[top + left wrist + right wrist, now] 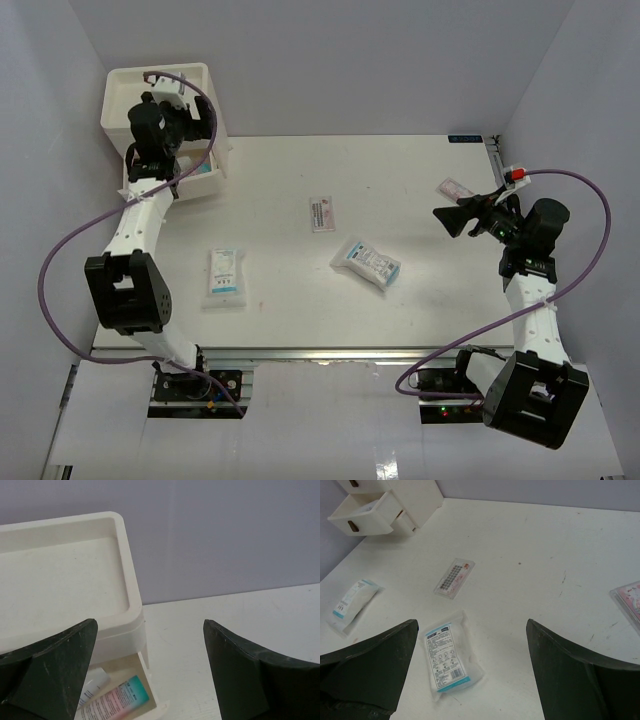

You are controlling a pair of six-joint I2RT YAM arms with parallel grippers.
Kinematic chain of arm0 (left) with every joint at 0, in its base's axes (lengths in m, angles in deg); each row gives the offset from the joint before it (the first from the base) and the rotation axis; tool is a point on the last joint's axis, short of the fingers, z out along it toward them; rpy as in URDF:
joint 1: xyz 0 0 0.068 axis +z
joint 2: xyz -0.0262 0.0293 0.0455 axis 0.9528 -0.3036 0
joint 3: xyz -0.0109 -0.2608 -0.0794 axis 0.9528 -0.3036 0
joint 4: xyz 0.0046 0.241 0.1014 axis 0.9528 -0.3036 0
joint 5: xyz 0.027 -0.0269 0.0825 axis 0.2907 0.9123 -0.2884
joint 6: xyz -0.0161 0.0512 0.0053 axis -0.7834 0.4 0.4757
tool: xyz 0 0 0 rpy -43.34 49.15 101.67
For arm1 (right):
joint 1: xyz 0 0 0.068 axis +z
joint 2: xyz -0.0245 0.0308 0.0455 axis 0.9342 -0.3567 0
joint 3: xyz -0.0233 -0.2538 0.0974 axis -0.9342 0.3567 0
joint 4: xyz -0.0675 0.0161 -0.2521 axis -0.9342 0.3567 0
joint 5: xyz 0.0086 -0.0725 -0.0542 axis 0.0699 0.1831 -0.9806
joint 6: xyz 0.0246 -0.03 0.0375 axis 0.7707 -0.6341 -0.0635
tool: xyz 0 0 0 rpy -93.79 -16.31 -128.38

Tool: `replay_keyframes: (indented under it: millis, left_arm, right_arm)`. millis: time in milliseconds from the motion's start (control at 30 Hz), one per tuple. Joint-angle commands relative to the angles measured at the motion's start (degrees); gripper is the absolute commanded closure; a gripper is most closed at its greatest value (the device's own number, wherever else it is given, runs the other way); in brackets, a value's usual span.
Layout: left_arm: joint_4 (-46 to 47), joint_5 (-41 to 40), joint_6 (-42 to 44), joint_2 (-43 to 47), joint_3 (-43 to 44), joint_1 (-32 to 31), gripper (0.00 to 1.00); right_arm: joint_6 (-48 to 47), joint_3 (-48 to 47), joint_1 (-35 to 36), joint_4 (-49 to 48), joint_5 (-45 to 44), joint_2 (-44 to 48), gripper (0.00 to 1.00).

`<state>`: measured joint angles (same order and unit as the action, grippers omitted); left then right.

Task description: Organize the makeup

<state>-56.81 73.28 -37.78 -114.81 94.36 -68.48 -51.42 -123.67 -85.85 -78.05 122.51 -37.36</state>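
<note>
Right tool (471,625) fingers fill the bottom of its wrist view: jaws wide, nothing between them. It hangs over the right side of the desk (545,545), angled toward the middle.

Left tool (150,630) is also wide and empty. It sits over the drawer box (65,575) in the far left corner, just above the open drawer (125,667).

Makeup locations:
- pink-teal tube (117,697) and white tube (95,682): side by side in the drawer
- sachet pack (447,657): on the desk, mid desk, left of the right tool and nearer the front
- second sachet pack (352,602): on the desk, well to the left
- barcode packet (454,577): mid desk
- pink packet (627,600): close by the right tool, cut off at the edge of its wrist view

My read is that four flat items are left to put away, and the step in hand is the left arm's, at the open drawer. A right-arm pick of the mid-desk sachet pack could come next.

To do it well:
- The pack lies skewed to the fingers, so rotate the wrist first so the jaws straddle its narrow width.
- Come down until the fingertips meet the desk on either side, then close slowly so the film bunches up into the grip.
- The film looks slick and thin. A fast close would probably shove it sideways or slip off it.
- Lift a little and check the hold before traversing.
- The drawer is far from the right arm, so plan a drop mid desk for the left arm to finish.
</note>
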Motion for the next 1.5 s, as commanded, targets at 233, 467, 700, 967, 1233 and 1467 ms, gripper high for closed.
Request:
replay_keyframes:
  millis: [233,467,700,967,1233,1467]
  left_arm:
    - [-14.4,-10.0,9.2,-20.3,22.6,-4.9,0.02]
    - [-16.9,-15.9,11.4,-20.0,22.0,-8.3,0.33]
    - [-21.8,-15.2,9.5,-17.6,24.0,-11.1,0.73]
    - [-26.4,-10.3,4.8,-15.7,29.8,-14.1,0.79]
    - [-29.8,-9.3,-1.0,-14.4,32.4,-18.1,0.79]
    - [-30.1,-6.0,-6.2,-14.6,31.3,-20.0,0.76]
  right_arm:
    - [-1.1,-1.4,0.3,-0.4,1.6,-1.8,0.06]
    - [-1.0,-1.6,0.6,0.0,2.1,-1.6,0.06]
    - [-1.0,-1.8,0.9,0.1,2.3,-0.7,0.06]
    - [-0.9,-1.7,0.9,0.1,2.3,0.3,0.06]
    - [-1.0,-1.5,0.9,0.0,2.1,1.0,0.06]
    - [-1.5,-1.3,1.1,0.0,2.9,0.4,0.06]
